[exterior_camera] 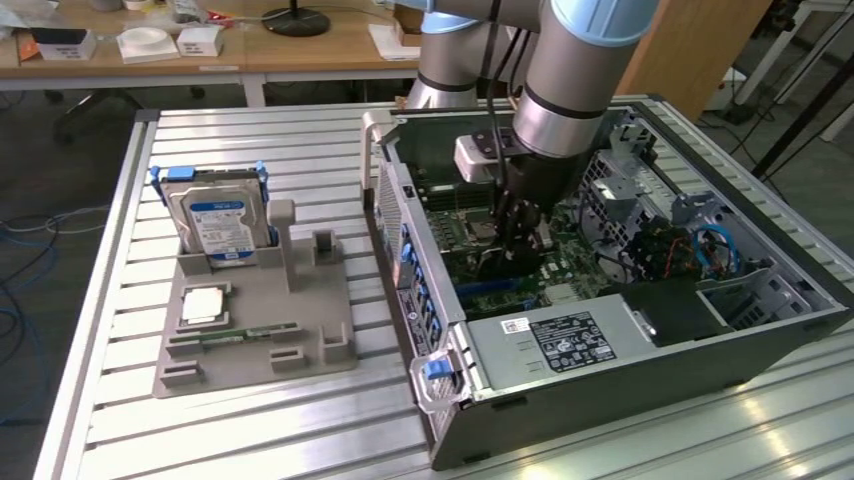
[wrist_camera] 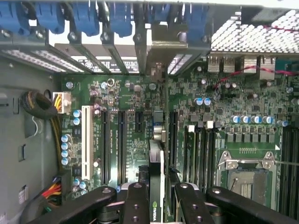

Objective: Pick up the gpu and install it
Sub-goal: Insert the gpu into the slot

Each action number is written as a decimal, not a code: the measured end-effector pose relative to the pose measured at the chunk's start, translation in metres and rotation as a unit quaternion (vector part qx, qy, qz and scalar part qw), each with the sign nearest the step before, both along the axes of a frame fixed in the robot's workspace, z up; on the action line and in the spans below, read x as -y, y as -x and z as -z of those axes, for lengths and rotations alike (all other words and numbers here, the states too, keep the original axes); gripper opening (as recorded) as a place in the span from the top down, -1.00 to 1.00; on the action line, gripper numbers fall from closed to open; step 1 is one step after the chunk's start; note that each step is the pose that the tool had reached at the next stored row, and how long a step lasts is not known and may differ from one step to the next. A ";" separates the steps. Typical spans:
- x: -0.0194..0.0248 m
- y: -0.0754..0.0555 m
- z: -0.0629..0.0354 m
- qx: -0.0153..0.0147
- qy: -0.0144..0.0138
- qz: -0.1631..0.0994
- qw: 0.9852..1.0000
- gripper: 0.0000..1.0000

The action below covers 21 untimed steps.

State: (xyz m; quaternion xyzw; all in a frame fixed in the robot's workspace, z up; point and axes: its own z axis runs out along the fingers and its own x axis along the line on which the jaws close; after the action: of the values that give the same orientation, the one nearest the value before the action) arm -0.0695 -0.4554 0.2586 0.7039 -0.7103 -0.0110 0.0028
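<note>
One claw (wrist_camera: pixel 159 192) gripping gpu (wrist_camera: pixel 156 158) edge-on, card faces hidden between fingers (wrist_camera: pixel 136 203)

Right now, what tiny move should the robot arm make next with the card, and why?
Probably ease the card straight down. The gripper is shut on it, holding it on edge over the green board, with its metal end near the back wall of the case. Whether it touches a slot is hidden.
</note>
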 end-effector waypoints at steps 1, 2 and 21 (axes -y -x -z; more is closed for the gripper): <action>0.0000 0.000 0.0000 0.000 0.000 0.000 1.000 0.47; 0.0001 0.000 0.0000 0.000 0.000 0.000 1.000 0.47; 0.0041 0.000 0.0058 0.000 0.003 -0.001 1.000 0.47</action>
State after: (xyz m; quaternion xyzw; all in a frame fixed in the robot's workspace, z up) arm -0.0694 -0.4595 0.2529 0.7049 -0.7093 -0.0086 0.0052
